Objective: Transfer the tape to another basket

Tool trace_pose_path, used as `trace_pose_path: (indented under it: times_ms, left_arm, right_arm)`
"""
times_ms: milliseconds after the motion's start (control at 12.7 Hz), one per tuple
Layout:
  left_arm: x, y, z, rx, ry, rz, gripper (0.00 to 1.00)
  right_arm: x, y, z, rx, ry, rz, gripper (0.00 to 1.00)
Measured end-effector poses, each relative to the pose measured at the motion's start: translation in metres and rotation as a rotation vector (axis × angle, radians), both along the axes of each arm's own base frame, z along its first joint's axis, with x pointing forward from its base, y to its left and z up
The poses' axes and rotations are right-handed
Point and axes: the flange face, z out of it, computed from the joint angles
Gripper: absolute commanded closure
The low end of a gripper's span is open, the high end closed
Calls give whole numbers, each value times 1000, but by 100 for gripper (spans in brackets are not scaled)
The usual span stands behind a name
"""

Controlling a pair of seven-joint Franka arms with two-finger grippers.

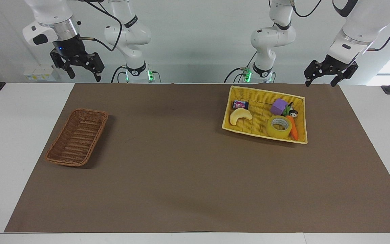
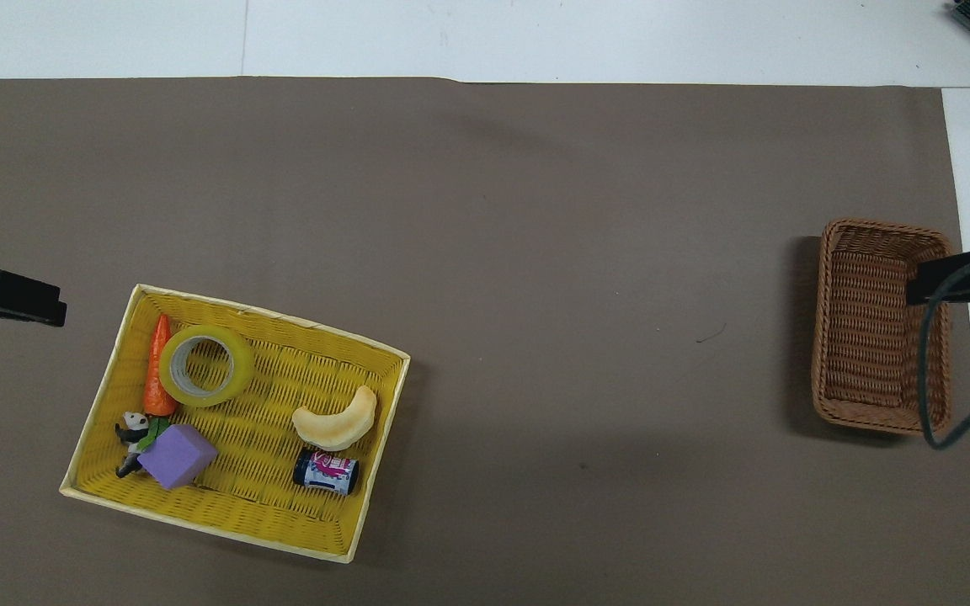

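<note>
at 9 o'clock overhead, tape (image 2: 207,365) flat in yellow basket (image 2: 367,505) touching carrot (image 2: 157,370); looks light, stiff, slick; pinch wall through core; left gripper (image 1: 320,81), right gripper (image 1: 81,73) both released, holding nothing.

Both arms cut off at the top edge of the facing view. In the overhead view, only a dark tip of the left gripper (image 2: 5,296) showing at the picture's edge; likewise the right gripper (image 2: 965,282), its tip and cable covering part of the brown basket (image 2: 860,320). Orange carrot toy (image 2: 157,366) partly hidden under the tape (image 2: 207,365). Label on the small can (image 2: 327,471) too small to read. Panda figure (image 2: 133,427) partly covered by the purple block (image 2: 178,455).
</note>
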Motion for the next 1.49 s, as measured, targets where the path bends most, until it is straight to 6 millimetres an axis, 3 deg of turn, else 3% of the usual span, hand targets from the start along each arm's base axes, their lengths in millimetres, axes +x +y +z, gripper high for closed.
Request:
trace_pose_path:
  times_ms: [1493]
  left_arm:
    - [-2, 9, -8, 2, 18, 17, 0]
  right_arm:
    - [0, 0, 0, 0, 0, 0, 0]
